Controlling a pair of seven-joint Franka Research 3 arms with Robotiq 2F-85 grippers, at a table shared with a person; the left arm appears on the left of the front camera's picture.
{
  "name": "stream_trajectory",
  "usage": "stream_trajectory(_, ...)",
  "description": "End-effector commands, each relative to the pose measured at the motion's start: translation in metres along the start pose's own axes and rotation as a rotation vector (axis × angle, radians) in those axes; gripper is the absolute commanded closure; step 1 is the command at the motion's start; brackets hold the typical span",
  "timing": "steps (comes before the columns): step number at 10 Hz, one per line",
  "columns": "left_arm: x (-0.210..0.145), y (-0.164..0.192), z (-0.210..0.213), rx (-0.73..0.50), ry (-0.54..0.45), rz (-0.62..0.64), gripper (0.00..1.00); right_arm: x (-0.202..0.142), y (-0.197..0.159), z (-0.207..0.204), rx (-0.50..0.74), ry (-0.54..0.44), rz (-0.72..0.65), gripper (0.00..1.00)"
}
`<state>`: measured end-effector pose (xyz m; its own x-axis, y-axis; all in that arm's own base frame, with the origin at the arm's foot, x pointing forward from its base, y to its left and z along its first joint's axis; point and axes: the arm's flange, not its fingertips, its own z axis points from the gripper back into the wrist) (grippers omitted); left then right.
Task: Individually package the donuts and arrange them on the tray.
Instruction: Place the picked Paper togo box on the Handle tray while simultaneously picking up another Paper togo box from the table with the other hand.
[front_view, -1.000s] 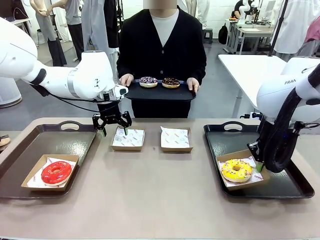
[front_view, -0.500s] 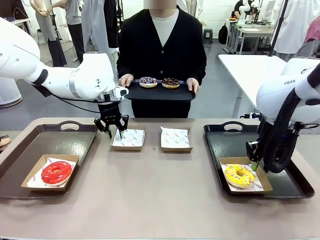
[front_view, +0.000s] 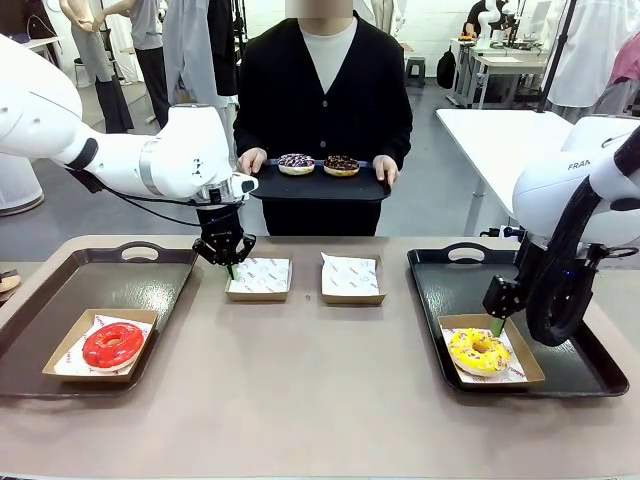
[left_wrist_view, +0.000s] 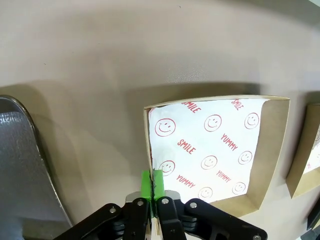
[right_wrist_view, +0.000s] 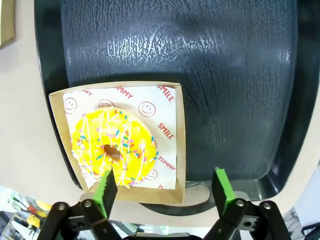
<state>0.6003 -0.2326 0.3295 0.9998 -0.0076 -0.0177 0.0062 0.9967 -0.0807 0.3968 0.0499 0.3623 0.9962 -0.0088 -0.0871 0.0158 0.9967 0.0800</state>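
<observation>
My left gripper (front_view: 230, 266) is shut on the left wall of an empty paper-lined box (front_view: 259, 279) on the table. In the left wrist view its green pads (left_wrist_view: 151, 186) pinch that box's (left_wrist_view: 210, 150) edge. The red donut (front_view: 112, 344) lies in a box on the left tray (front_view: 150, 285). On the right tray (front_view: 450, 290) the yellow donut (front_view: 478, 350) rests in its box, with my right gripper (front_view: 497, 322) open just above the box's far edge. From the wrist, that gripper (right_wrist_view: 163, 186) stands wide beside the yellow donut (right_wrist_view: 115, 147). The person holds a small tray (front_view: 320, 186) carrying a purple-white donut (front_view: 296, 163) and a chocolate donut (front_view: 342, 165).
A second empty paper-lined box (front_view: 351, 279) sits to the right of the gripped one, near the table's middle. Its corner (left_wrist_view: 306, 160) shows in the left wrist view. The left tray's rim (left_wrist_view: 30, 165) lies close beside my left gripper.
My left gripper dropped onto the empty box's left wall and shut on it. My right gripper set the yellow donut's box flat on the tray, opened and stayed just above it.
</observation>
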Motion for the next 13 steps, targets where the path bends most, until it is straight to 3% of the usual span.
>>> stream_trajectory(1, 0.007, -0.005, 0.002, 0.043, 0.007, 0.016, 1.0, -0.003, -0.002, -0.004, 0.017, -0.007, 0.006, 0.0)
stream_trajectory(6, -0.002, -0.006, 0.013, 0.084, 0.046, -0.014, 1.0, -0.018, -0.019, 0.018, 0.08, 0.026, 0.012, 0.0)
stream_trajectory(11, -0.031, -0.015, 0.099, 0.024, -0.014, -0.077, 1.0, -0.062, -0.134, 0.098, 0.657, 0.038, 0.06, 0.0)
stream_trajectory(13, -0.036, -0.019, 0.122, 0.031, -0.038, -0.084, 1.0, -0.067, -0.179, 0.109, 0.8, 0.019, 0.048, 0.0)
